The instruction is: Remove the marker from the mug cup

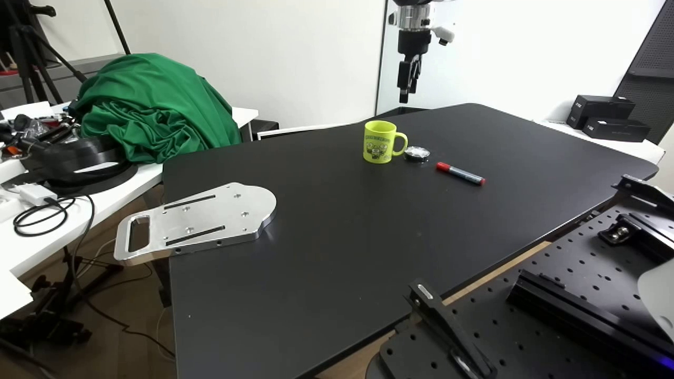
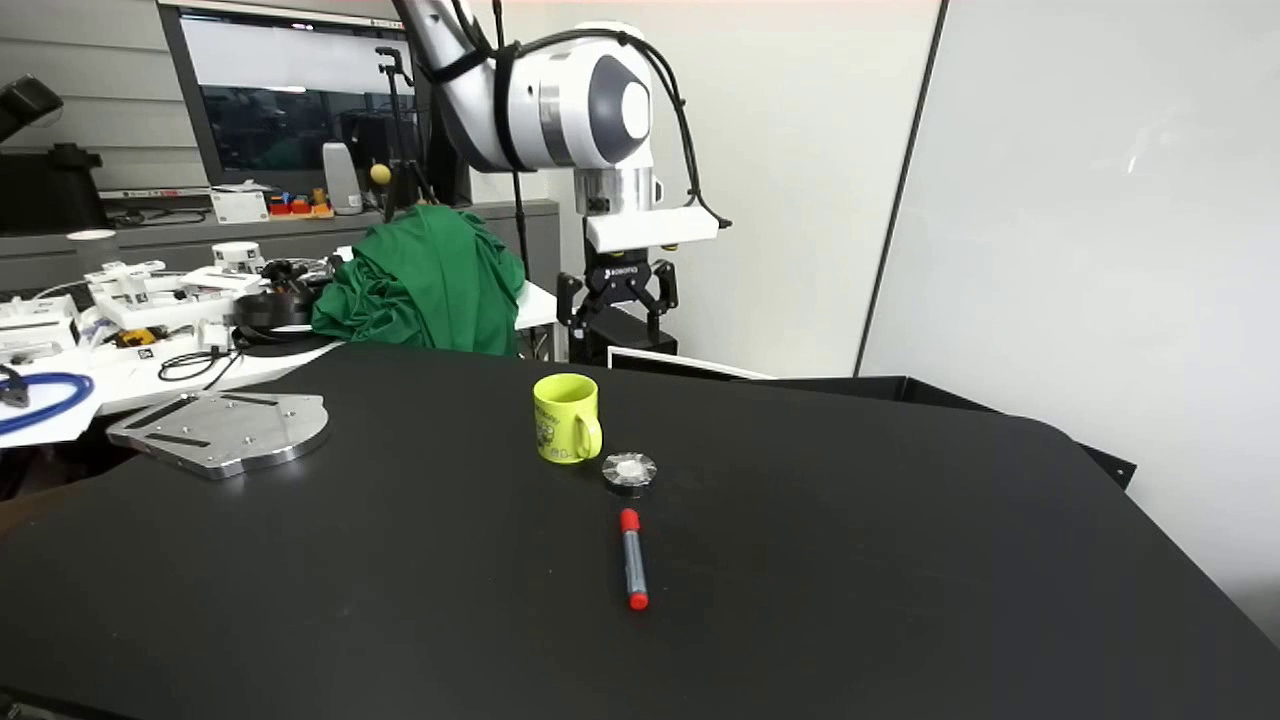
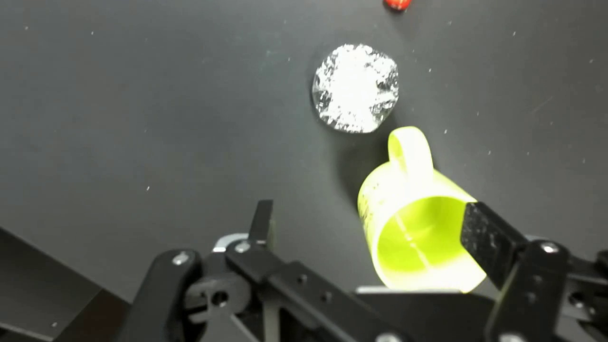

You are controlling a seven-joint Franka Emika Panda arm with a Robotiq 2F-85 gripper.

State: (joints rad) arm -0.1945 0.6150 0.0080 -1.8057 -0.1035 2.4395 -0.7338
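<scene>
The yellow-green mug (image 1: 378,143) stands upright on the black table in both exterior views (image 2: 560,425). In the wrist view the mug (image 3: 387,190) shows an empty inside, partly covered by a finger. The marker (image 1: 461,174), grey with red ends, lies flat on the table outside the mug, beyond the silvery puck from it; it also shows in an exterior view (image 2: 634,560). Only its red tip (image 3: 398,4) shows at the top of the wrist view. My gripper (image 1: 408,95) is raised above the table, open and empty, apart from both things; its fingers are spread wide (image 2: 616,322) (image 3: 369,211).
A silvery, foil-like round puck (image 1: 417,153) lies beside the mug's handle, between mug and marker (image 2: 629,472) (image 3: 355,89). A metal plate (image 1: 210,210) overhangs one table edge. A green cloth heap (image 1: 152,105) and a cluttered white side table stand beyond.
</scene>
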